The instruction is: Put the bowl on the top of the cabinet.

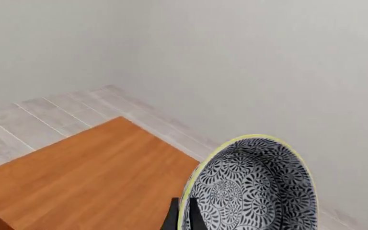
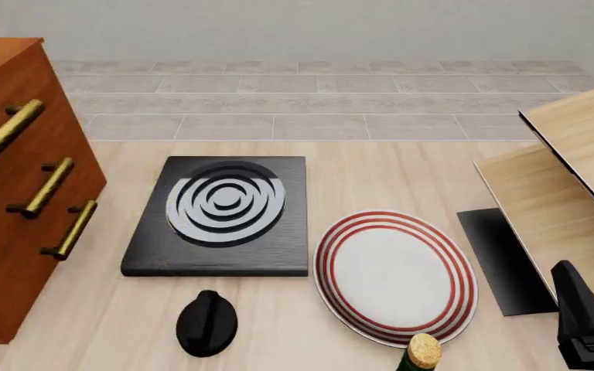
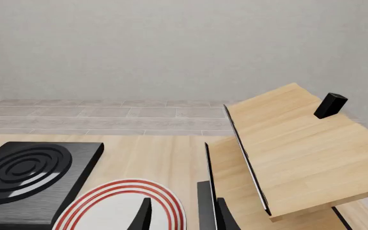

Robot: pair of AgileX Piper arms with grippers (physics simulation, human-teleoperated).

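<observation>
The bowl [image 1: 254,191] hangs tilted in the left wrist view, with its dark blue-and-white patterned inside and pale yellow rim facing the camera. My left gripper [image 1: 184,216] is shut on its rim, one finger inside and one outside. Beneath and beside it lies the reddish-brown top of the cabinet [image 1: 88,172]; the bowl looks held above that top, near its edge. In the front view the cabinet [image 2: 8,193] stands at the far left with three brass bar handles, and my left gripper is out of frame there. My right gripper [image 3: 184,218] is open and holds nothing, low at the table's right.
A black block with grey rings [image 2: 223,212] lies mid-table, with a white plate with red rings [image 2: 395,274] to its right. A black knob-like object [image 2: 207,323] and a bottle top [image 2: 421,352] sit near the front edge. Pale wood panels [image 2: 575,178] stand at the right.
</observation>
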